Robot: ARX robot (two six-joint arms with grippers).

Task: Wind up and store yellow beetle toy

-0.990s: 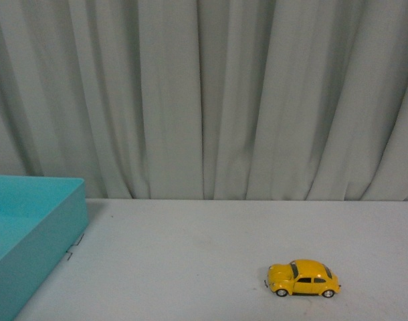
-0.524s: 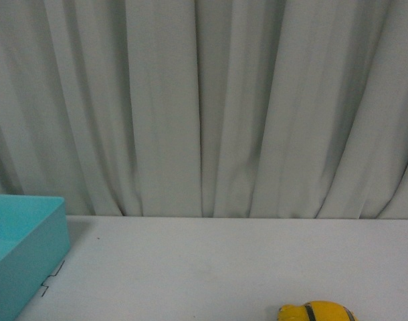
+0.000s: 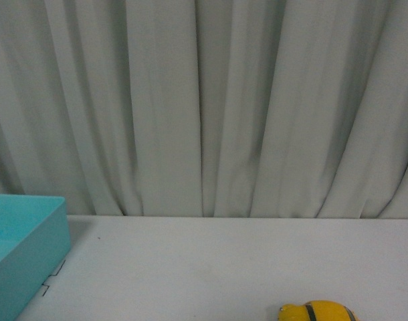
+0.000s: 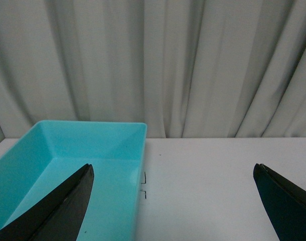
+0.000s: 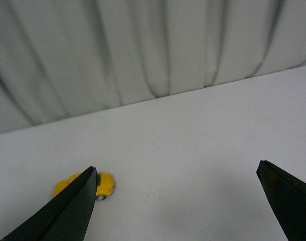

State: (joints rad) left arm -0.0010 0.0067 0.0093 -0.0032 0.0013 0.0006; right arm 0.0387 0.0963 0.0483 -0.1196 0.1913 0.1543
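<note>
Left hand (image 4: pixel 175 211) wide open, holding nothing (right hand (image 5: pixel 175 206) likewise); yellow beetle toy (image 5: pixel 106 184) on table (image 5: pixel 193 140), outside teal bin (image 4: pixel 93 143).

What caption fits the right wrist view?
Open right pincer above the white table, the yellow beetle toy partly hidden behind one finger.

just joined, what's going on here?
Nothing is held yet. The yellow beetle toy sits untouched on the white table. The right hand hovers open above the table, and in its wrist view the toy shows partly behind one finger. The left hand is open too, next to the teal bin, where the toy should presumably end up.
</note>
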